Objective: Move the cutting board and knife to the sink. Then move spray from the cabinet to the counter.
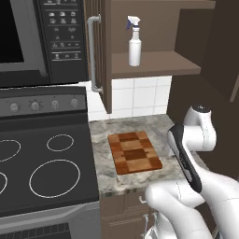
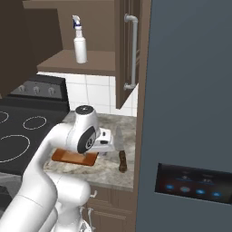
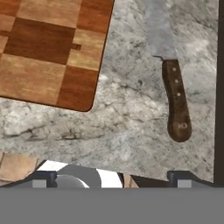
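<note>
Checkered wooden cutting board (image 1: 135,152) lay flat on the marble counter (image 1: 103,135), and the knife (image 3: 169,78) lay beside it at three o'clock, apart from it. Above them the gripper (image 3: 112,177) hung with its jaws spread wide, holding nothing. At twelve o'clock the spray (image 1: 134,41) stood upright in the open cabinet (image 1: 158,63).

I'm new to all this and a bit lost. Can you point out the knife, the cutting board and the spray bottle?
knife (image 3: 177,105): hand view, on its brown handle.
cutting board (image 1: 135,152): left base view, middle of its checkered top.
spray bottle (image 1: 135,50): left base view, on its white body, on the cabinet shelf.
</note>
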Controlling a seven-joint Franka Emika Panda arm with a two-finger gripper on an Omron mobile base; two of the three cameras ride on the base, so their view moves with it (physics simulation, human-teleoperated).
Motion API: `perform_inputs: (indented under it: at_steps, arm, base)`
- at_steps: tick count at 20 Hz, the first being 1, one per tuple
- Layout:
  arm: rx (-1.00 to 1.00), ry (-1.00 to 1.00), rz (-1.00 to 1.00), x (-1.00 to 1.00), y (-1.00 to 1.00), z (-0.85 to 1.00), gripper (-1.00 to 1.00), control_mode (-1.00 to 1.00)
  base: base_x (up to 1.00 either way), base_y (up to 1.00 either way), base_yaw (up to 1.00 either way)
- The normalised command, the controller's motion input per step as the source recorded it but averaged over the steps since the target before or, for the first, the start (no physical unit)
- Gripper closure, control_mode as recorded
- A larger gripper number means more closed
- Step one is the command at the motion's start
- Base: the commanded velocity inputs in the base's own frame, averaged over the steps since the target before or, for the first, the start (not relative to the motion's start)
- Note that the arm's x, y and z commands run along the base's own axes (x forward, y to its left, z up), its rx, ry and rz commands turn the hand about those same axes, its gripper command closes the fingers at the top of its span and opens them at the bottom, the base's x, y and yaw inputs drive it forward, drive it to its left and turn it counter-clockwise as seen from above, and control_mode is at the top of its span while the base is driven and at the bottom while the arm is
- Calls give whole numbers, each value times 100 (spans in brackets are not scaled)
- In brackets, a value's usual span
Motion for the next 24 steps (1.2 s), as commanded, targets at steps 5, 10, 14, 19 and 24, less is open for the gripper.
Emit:
perform_inputs:
  at_steps: [5,10,14,19,24]
  arm:
    - [0,5,0,33,-7,-13,-100,-100]
    - [0,7,0,25,-12,-14,-100,-100]
    - [-1,6,0,27,-9,-29,-100,-100]
    - [0,1,0,19,-10,-25,-100,-100]
    - [0,0,0,12,-24,-18,-100,-100]
  base:
    - [0,0,0]
    - [0,0,0]
    - [0,0,0]
    - [0,0,0]
    - [0,0,0]
